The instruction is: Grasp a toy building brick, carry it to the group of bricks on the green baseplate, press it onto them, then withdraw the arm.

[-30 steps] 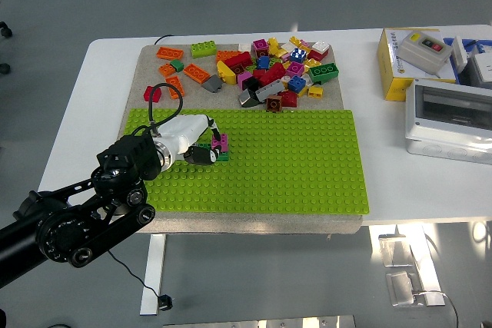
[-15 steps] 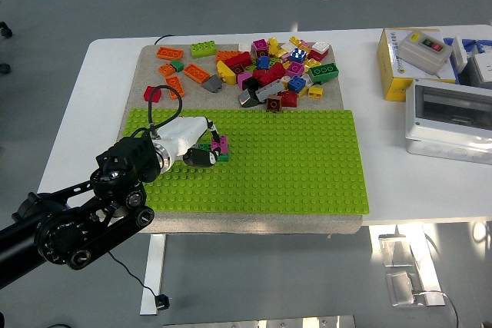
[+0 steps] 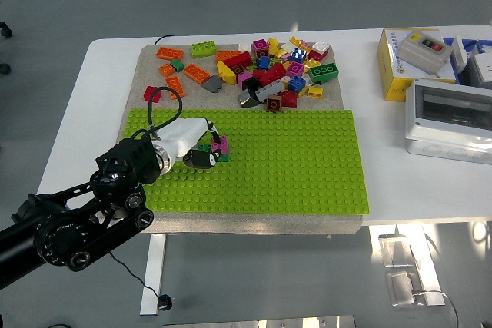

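Barely higher now, left hand on bricks, green baseplate.

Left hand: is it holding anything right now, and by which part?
The left hand is at the small brick stack on the green baseplate, fingers curled against its left side. Whether it actually grips a brick cannot be told.
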